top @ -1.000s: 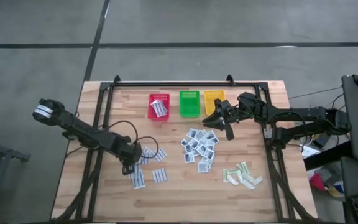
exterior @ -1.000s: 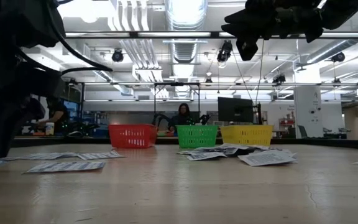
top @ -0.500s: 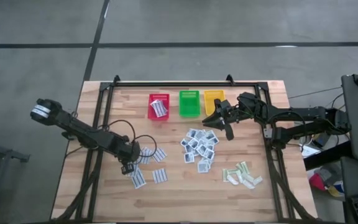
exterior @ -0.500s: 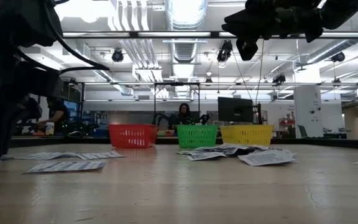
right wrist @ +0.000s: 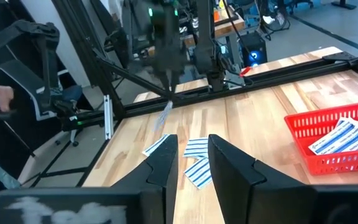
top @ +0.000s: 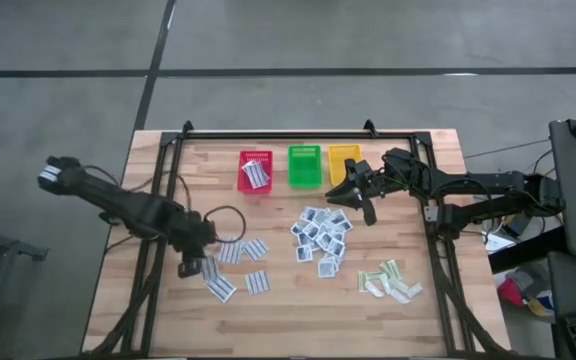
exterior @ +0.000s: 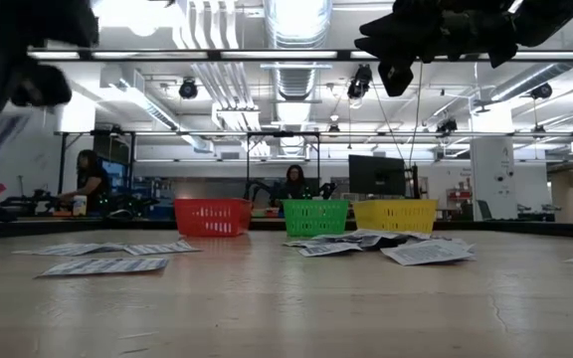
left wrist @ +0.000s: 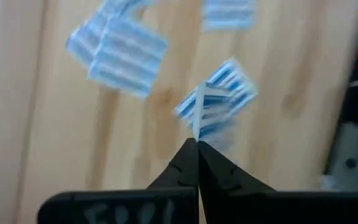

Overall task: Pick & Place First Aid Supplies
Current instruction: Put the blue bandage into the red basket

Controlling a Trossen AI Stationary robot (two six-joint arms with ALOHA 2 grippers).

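Over the wooden counter [top: 288, 300] in the high view, the left gripper [top: 190, 266] hangs just beside several oblong white packets with blue stripes [top: 238, 250]. The right gripper [top: 353, 197] hovers next to the yellow plastic basket [top: 344, 162], above a heap of small square white-blue packets [top: 320, 238].

From the low view, red [exterior: 212, 216], green [exterior: 316, 216] and yellow baskets line the far edge; bare counter lies nearer.

Through the left wrist view, fingers [left wrist: 213, 171] pressed together pinch one striped packet [left wrist: 216, 102] by its edge, lifted off the wood. No writing is legible.

Seen in the right wrist view, fingers [right wrist: 232, 168] stand slightly spread, holding nothing.
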